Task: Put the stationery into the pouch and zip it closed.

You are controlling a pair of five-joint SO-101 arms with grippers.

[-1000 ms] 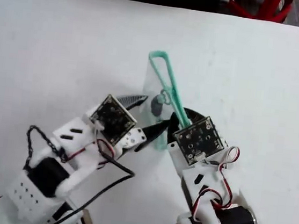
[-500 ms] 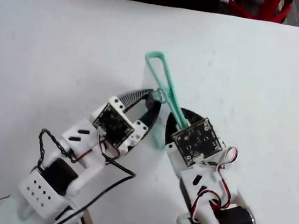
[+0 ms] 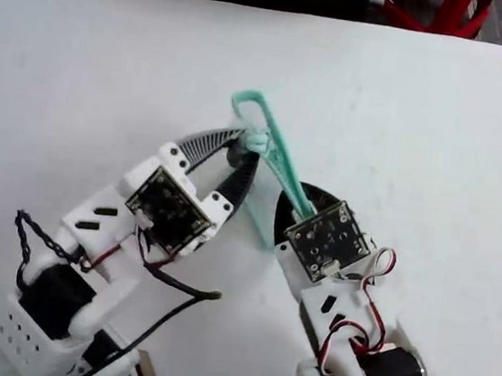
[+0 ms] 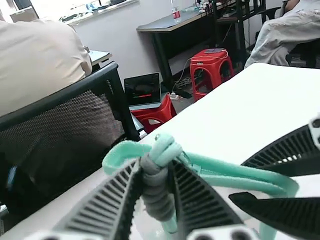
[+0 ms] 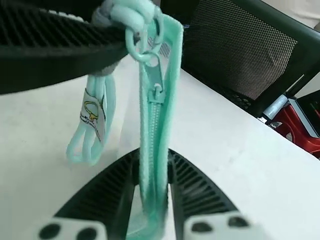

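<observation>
1. The left gripper is closed tight on the pull, a grey and teal knotted cord pinched between its two ribbed fingers.
2. The right gripper is closed on the pouch, with one finger on each side of the teal zip edge at the pouch's near end.
3. The pouch stands on edge on the surface, zip edge up. It runs from the right gripper out to its far end.
4. The left gripper meets the pouch partway along, closer to the far end than to the right gripper. The pull links by a ring to the slider on the zip edge.
5. A teal loop with a small tag hangs from the pull beside the pouch.
6. A second ago the left gripper sat open around the pull, close to the right gripper. It has since closed on the pull and travelled along the pouch towards the far end.
7. The pouch's far end has swung towards the left arm's side, while the right gripper has kept its place and its hold.
</observation>
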